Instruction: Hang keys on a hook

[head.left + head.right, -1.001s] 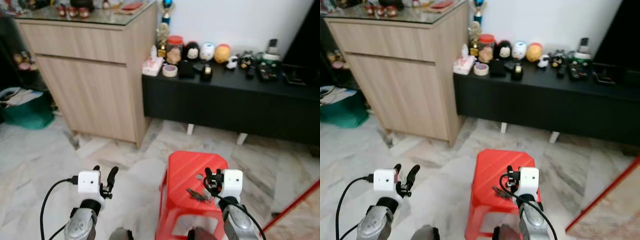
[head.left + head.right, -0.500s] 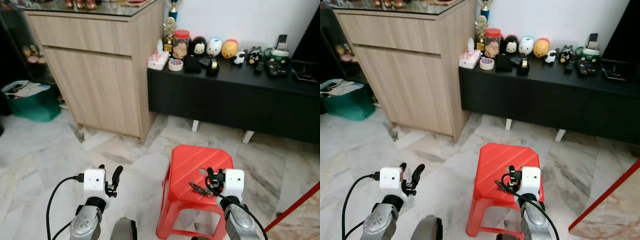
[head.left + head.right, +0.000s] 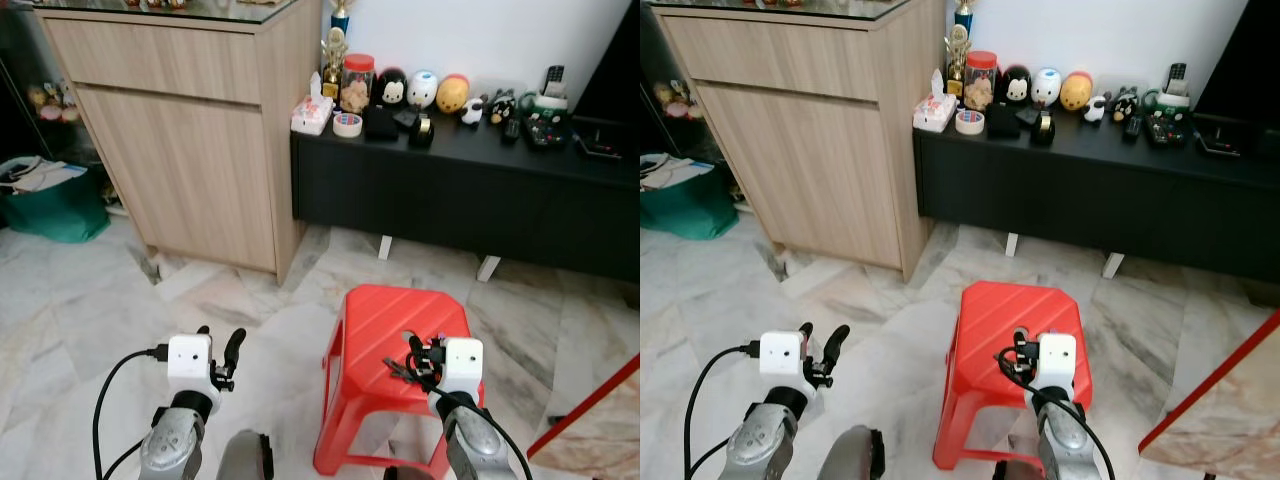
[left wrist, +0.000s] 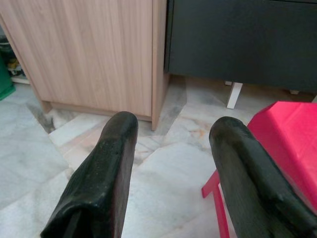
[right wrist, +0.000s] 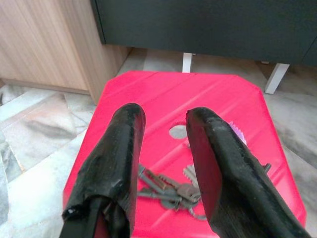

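While the right gripper [image 5: 163, 148] hovers spread over them, the metal keys [image 5: 171, 187] lie flat on a glossy red plastic stool [image 5: 148, 96].
Their bunch stretches crosswise between the matte black fingers [image 5: 116, 153]; the left gripper [image 4: 171, 163] hangs spread above veined marble floor [image 4: 163, 168].

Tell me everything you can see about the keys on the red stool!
The keys are a small bunch of dull grey, metal-looking keys on a ring. They lie flat and fanned out on the top of the red stool, near its front edge, just in front of the hole in the seat. The right gripper hangs over them with its fingers open; whether it touches them cannot be told.
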Controlling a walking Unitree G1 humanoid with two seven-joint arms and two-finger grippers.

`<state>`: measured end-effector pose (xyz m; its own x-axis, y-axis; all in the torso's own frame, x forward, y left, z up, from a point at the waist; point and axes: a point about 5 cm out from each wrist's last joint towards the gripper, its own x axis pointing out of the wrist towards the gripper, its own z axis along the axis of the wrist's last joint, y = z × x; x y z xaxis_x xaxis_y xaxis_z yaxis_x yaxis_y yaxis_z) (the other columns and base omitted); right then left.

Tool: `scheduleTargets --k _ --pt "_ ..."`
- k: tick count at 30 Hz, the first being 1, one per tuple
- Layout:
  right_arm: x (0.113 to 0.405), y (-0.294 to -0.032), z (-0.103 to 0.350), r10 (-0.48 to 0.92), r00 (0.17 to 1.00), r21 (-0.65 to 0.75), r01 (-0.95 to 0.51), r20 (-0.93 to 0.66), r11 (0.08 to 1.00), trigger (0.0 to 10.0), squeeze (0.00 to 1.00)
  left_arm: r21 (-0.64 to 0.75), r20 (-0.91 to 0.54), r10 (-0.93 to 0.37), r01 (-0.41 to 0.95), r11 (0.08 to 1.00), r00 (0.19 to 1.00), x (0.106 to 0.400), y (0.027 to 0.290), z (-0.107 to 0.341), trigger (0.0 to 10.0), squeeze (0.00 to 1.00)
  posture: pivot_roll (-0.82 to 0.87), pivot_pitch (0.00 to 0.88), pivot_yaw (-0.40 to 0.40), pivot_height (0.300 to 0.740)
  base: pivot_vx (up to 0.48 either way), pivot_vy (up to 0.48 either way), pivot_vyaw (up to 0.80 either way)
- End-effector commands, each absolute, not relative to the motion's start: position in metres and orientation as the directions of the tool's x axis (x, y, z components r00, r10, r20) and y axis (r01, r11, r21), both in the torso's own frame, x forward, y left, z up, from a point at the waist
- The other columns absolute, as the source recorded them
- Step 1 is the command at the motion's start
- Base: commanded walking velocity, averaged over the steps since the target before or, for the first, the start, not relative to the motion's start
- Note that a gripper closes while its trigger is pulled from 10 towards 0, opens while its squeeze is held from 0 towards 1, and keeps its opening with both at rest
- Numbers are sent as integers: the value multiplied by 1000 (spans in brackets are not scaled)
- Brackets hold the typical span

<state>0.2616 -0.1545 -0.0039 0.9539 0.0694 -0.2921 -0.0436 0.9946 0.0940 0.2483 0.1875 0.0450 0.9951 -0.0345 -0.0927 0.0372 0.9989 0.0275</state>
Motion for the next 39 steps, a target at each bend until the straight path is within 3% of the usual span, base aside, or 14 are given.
scheduleTargets --k 1,25,39 --pt "263 -155 -4 69 953 95 -43 -293 995 10000 0 45 -121 -43 49 998 992 248 185 42 10000 0 44 39 -43 615 0 0 0" --pt "264 -154 -6 74 951 79 -52 -302 995 10000 0 24 -101 -57 60 998 993 254 182 47 10000 0 42 51 -37 615 273 0 141" --pt "251 -176 -26 -50 895 34 73 -443 997 10000 0 33 -120 -39 44 999 992 251 186 42 10000 0 45 42 -41 615 0 0 0"
